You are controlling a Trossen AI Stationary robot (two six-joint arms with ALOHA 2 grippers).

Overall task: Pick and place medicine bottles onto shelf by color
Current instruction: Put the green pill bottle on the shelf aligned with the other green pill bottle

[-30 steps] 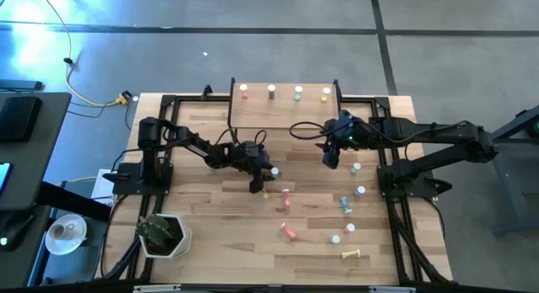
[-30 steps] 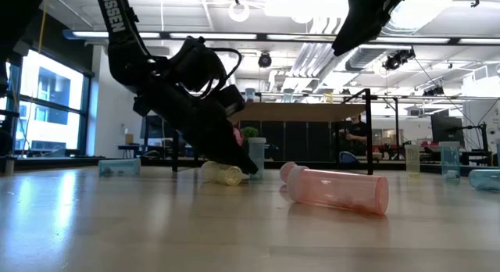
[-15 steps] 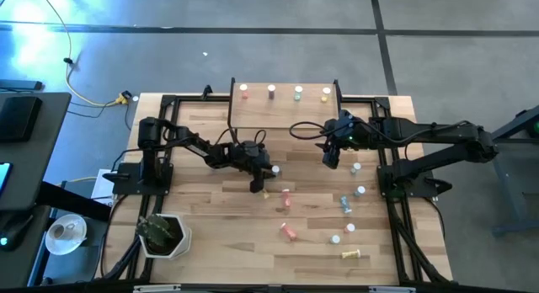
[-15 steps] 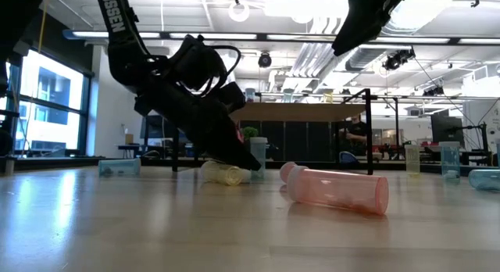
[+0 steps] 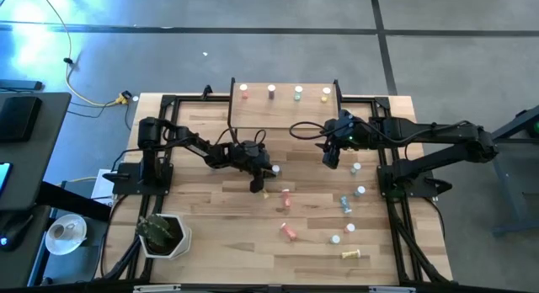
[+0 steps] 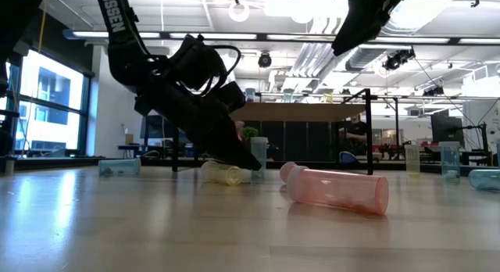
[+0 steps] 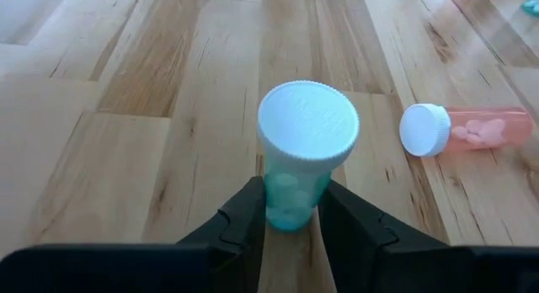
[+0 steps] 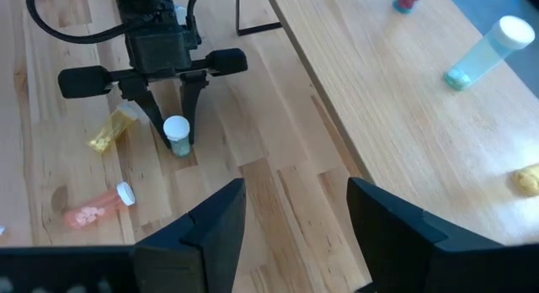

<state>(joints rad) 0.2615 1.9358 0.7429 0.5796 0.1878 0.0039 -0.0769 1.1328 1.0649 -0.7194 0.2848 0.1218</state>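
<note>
- Teal-bodied bottle (image 7: 296, 179) with white cap stands upright, pinched by left gripper (image 7: 290, 217); lift straight, avoiding pink bottle (image 7: 467, 130) nearby.
- Carry level toward shelf (image 5: 282, 108).
- Right gripper (image 8: 295, 213) half open, empty, hovering by shelf.

From desk (image 6: 117, 225) height, the left arm slants down from the upper left, and its tool (image 6: 248, 161) comes to the wood near the middle of the desk. A yellow bottle (image 6: 223, 174) lies on its side just beside the tool's tip, with a pale blue-green bottle (image 6: 258, 156) standing upright right behind it. Nearer the front edge, a pink bottle (image 6: 337, 189) lies on its side, white cap to the left. A blue bottle (image 6: 119, 167) lies far to the left. The shelf (image 6: 312, 112) stands at the far edge on thin black legs. The right arm (image 6: 367, 18) hangs high above it.
</note>
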